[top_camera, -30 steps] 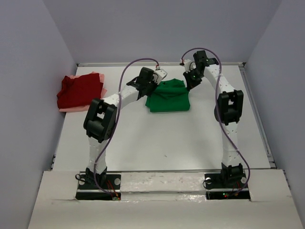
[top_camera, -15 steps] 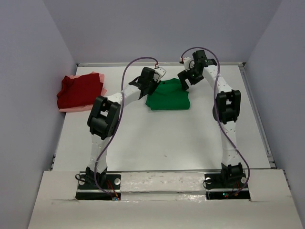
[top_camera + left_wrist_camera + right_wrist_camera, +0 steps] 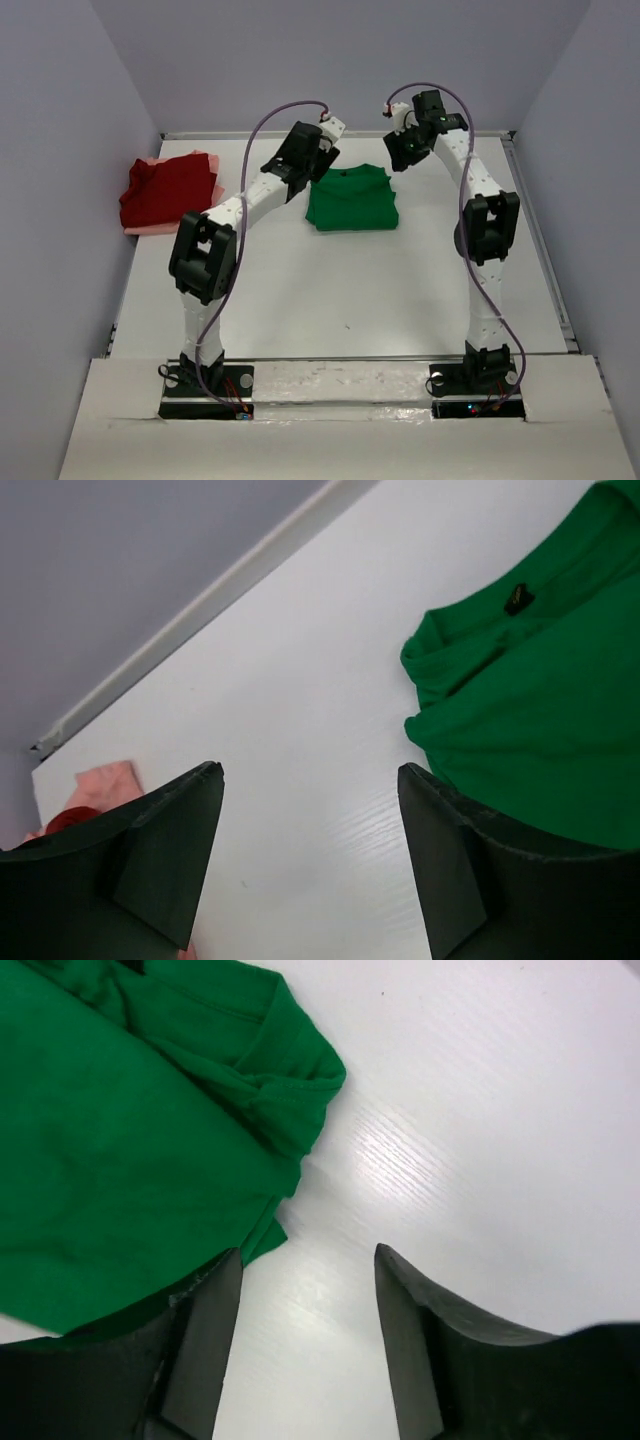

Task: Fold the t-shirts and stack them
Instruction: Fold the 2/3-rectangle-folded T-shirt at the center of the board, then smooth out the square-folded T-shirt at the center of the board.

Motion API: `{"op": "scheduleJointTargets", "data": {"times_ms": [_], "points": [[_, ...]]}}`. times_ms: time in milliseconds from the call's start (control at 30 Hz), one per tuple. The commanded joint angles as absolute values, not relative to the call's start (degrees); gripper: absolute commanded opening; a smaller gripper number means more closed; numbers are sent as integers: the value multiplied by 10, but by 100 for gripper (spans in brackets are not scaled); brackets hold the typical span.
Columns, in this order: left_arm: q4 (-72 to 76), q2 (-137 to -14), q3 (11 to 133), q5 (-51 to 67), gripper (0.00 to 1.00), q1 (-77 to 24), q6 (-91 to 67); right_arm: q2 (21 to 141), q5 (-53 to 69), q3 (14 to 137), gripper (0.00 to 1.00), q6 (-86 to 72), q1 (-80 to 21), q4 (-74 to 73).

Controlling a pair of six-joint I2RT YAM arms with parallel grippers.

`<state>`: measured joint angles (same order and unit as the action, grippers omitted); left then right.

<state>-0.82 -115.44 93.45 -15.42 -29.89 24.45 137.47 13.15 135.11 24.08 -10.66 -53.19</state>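
The bright green t-shirt (image 3: 350, 199) lies folded flat at the middle back of the table, collar toward the wall. My left gripper (image 3: 298, 168) hovers just off its left far corner, jaws open over bare table (image 3: 310, 772), with the green t-shirt (image 3: 540, 700) to its right. My right gripper (image 3: 404, 152) hangs off the right far corner, also open with nothing between its fingers (image 3: 308, 1253); the green t-shirt (image 3: 110, 1140) lies to its left. The dark red t-shirt (image 3: 165, 190) rests folded on the pale pink t-shirt (image 3: 152, 229) at far left.
The back wall's raised rim (image 3: 240, 134) runs close behind both grippers. The side walls (image 3: 60, 200) hem in the white table (image 3: 330, 290). The edge of the pink t-shirt (image 3: 105, 778) and a bit of the red t-shirt (image 3: 65, 822) show low in the left wrist view.
Both grippers were shut on the far edge of the green t-shirt; they have opened, let it go and lifted back toward the wall. The shirt now lies flatter.
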Motion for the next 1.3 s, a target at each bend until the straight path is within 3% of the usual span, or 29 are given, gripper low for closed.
{"op": "scheduleJointTargets", "data": {"times_ms": [0,33,67,100,233,300,500,700,867,1100,1267], "points": [[1,-1042,938,-163,85,-297,228,1248,149,1328,50,224,-113,-514],[-18,-1024,926,-157,84,-292,201,1237,163,1317,30,215,-113,-517],[-38,-1016,920,-128,82,-288,187,1217,172,1293,21,211,-113,-519],[-47,-999,903,-111,80,-280,159,1209,193,1281,0,207,-113,-528],[24,-942,784,-7,78,-256,122,1197,212,1232,0,204,-135,-549],[51,-926,749,69,85,-250,116,1208,205,1223,0,210,-154,-566],[38,-945,751,194,90,-247,106,1221,152,1201,0,224,-220,-538],[40,-913,733,125,93,-226,136,1258,-88,1176,0,290,-287,-433],[105,-804,657,126,96,-119,134,1270,-181,1133,0,361,-321,-326],[62,-678,600,53,97,22,177,1319,-348,1049,0,532,-350,-18],[49,-611,539,48,99,82,185,1353,-385,1018,0,604,-370,109]]}}
